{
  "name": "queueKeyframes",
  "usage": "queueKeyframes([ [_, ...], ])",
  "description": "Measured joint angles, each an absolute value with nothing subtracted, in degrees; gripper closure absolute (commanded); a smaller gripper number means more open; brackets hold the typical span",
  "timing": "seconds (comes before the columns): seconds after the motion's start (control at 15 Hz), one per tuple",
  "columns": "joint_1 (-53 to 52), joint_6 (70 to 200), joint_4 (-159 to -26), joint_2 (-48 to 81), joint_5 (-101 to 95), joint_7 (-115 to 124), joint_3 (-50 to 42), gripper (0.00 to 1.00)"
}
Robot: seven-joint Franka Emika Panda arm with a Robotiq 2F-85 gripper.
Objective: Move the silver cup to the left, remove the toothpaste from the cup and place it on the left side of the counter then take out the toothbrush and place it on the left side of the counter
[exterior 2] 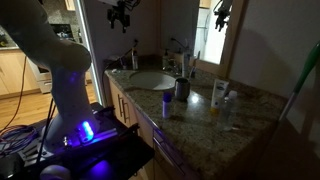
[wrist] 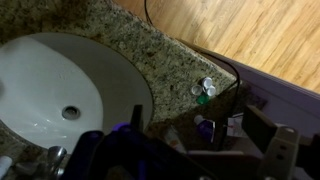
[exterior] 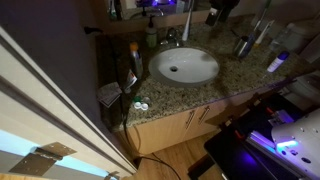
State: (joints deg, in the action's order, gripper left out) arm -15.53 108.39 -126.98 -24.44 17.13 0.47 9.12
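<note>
While the hand [exterior 2: 122,14] hangs high over the counter [exterior 2: 245,122], spread wide & empty, the silver cup [exterior 2: 181,88] stands upright just beside the basin [exterior 2: 148,80], near a white bottle [exterior 2: 166,102] w/ purple-lit cap.

Arm [exterior 2: 55,70]: glossy white housing, built of thick rounded segments joined by cylindrical joints.

Base [exterior 2: 80,128]: white and rounded, carrying a blue-violet light [exterior 2: 86,131]. In an exterior view the same white shell [exterior: 292,125] shows a blue glow along its lower side.

Gripper [exterior 2: 122,18]: dark and slender compared with the arm. Only its outline is readable.

Cables [exterior 2: 20,140]: dark and blue strands bundled beside the base.

Wrist view: the fingers [wrist: 95,150] appear as dark, blurred shapes with a violet sheen.
</note>
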Motion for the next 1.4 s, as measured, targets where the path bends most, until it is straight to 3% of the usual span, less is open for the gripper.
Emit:
queueKeyframes([
  [0.6, -4.12, 112.61, -132.93, -29.72, 4.49, 12.52, 5.37, 0.0],
  [0.93, -4.08, 112.37, -135.38, -34.55, 12.83, 8.68, 0.35, 0.0],
  [1.4, 1.49, 112.83, -136.41, -35.44, 5.47, 12.25, -0.18, 0.0],
])
